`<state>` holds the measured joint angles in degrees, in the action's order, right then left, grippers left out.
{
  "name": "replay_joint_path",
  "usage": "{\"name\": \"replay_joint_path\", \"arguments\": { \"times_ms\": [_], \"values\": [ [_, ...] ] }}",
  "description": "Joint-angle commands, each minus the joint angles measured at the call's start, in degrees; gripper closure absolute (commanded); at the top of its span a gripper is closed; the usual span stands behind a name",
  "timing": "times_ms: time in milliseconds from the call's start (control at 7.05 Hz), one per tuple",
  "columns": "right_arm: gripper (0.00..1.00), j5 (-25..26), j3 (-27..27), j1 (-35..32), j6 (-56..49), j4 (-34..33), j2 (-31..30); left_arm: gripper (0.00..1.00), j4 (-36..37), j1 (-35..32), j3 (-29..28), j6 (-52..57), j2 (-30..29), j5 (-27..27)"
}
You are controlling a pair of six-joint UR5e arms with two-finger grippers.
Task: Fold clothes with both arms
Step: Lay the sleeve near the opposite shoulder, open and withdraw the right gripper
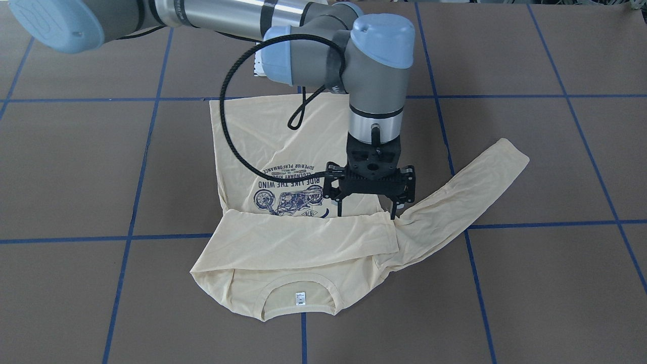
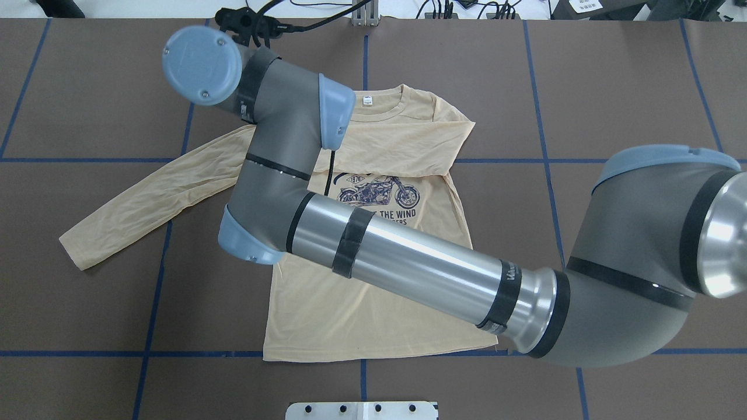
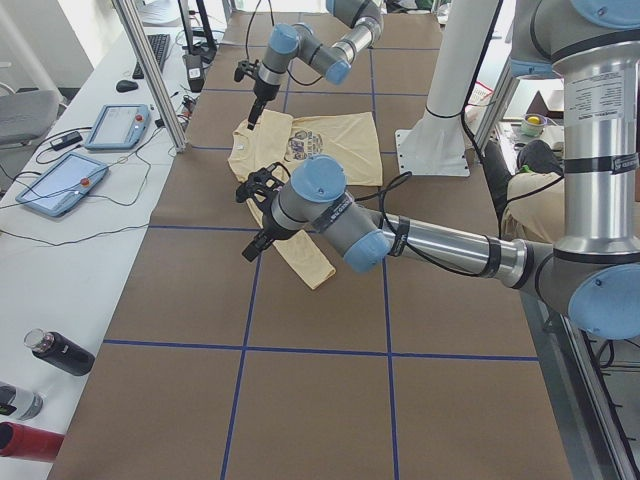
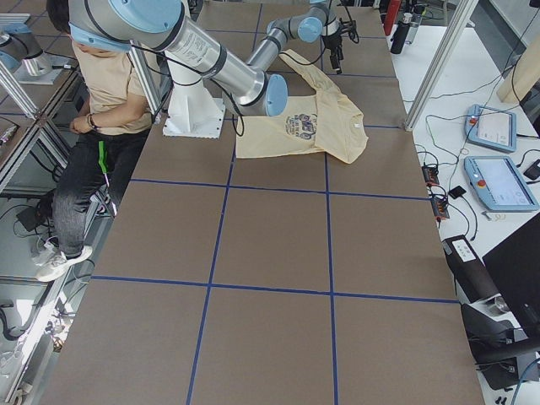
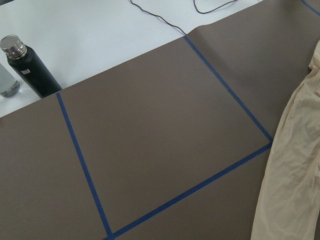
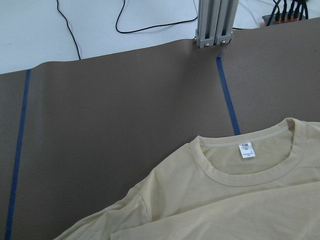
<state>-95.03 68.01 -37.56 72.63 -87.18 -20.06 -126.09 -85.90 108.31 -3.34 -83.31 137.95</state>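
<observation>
The shirt (image 2: pixel 350 315) lay flat on the table (image 2: pixel 613 87). Its print (image 2: pixel 379 192) faced up and its collar (image 1: pixel 298 278) was on the side away from the robot.

On the left, the left sleeve (image 2: pixel 152 198) stretched straight out over the table. Its cuff (image 2: pixel 76 256) lay well apart from the body. The left gripper (image 3: pixel 252 246) showed only in a side view, near that sleeve. It was wide open and held nothing.

The right arm (image 2: pixel 408 268) reached across to the shoulder where the left sleeve met the body. The right gripper (image 1: pixel 366 215) pointed down at a slant there. It was wide open and held nothing. Its tips did not touch the cloth.

Further right, the right sleeve (image 1: pixel 303 237) lay folded across the chest, just under the collar.

The shirt looked thin, soft and very light. It would likely sag as soon as it was lifted. It could also bunch up or slide if it was dragged. It would not break, so a firm pinch should be fine.

The best places to take hold looked like the cuff and the shoulder end of the left sleeve, one for each gripper. Then the sleeve could go over the chest like the other one. A pinch should catch both layers near an edge or seam, not the loose middle. After that, the corners of the hem (image 2: pixel 350 347) looked like good spots.
</observation>
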Motion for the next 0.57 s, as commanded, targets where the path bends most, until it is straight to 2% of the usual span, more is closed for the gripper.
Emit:
{"name": "replay_joint_path", "arguments": {
  "times_ms": [0,142,283,425],
  "values": [
    [0.0,-7.4,22.8,-6.4,-10.3,-7.3,-16.8,0.0,-4.6,7.7,0.0,-12.2,-0.1,-1.2],
    [0.0,-10.1,35.8,-9.4,-17.5,-10.5,-28.1,0.0,-9.9,12.6,-0.2,-20.7,0.9,-6.6],
    [0.0,-15.0,45.4,-14.3,-25.2,-11.5,-38.4,0.0,-13.4,18.3,-0.4,-27.3,2.4,-13.2],
    [0.0,-19.1,49.8,-18.4,-31.9,-10.7,-46.4,0.0,-13.9,20.7,-0.7,-31.6,3.2,-16.1]
  ]
}}
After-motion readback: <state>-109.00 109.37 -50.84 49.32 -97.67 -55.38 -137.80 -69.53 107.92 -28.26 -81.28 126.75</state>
